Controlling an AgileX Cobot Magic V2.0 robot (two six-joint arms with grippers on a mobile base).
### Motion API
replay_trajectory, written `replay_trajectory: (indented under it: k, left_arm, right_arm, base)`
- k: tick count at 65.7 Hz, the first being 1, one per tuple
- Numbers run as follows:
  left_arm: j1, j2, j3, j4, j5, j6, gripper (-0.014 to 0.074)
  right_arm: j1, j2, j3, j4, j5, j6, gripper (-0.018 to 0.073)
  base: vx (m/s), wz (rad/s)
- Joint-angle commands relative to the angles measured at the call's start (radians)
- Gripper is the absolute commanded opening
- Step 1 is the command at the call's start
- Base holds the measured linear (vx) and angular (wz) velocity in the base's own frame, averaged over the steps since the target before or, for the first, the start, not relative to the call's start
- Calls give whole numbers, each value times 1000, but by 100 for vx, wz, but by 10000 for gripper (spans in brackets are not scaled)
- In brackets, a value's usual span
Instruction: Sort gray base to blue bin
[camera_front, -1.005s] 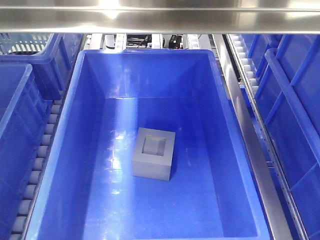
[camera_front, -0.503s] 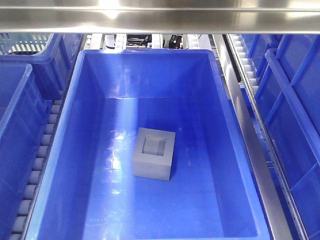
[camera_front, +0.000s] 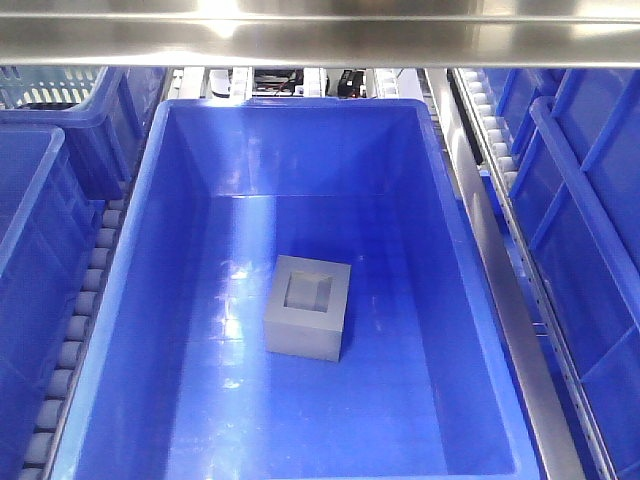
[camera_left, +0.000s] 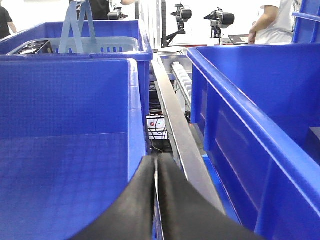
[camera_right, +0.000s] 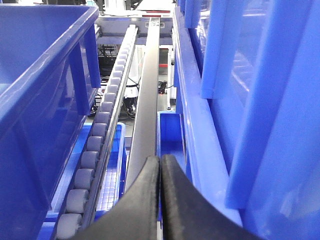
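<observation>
The blue bin (camera_front: 180, 160) fills the front view, its near rim cut off by the bottom edge and its far rim in full view below a steel rail (camera_front: 320, 40) crossing the top. More blue totes (camera_front: 40, 260) flank it on both sides, cropped by the picture edges, with roller tracks (camera_front: 85, 300) running between them; a pale lattice basket (camera_front: 50, 85) sits in the far-left tote, mostly hidden. The gray base (camera_front: 308, 320) rests on the bin's floor near the middle, recess facing up, clear of all four walls. In the left wrist view the left end effector (camera_left: 155, 200) has its black fingers pressed together with nothing between them, above a gap beside a steel rail. The right end effector (camera_right: 160, 200) is likewise closed and empty, beside a roller track.
</observation>
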Motion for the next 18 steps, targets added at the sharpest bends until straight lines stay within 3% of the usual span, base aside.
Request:
replay_trajectory:
  k: [1, 18]
  left_arm:
    - [-8, -9, 30, -10, -66, -1, -6]
    - [-8, -9, 30, -10, -66, -1, -6]
  right_arm:
    - [-5, -12, 14, -6, -75, -5, -9]
    - [-5, -12, 14, -6, -75, -5, -9]
  base:
    - [0, 0]
    - [0, 0]
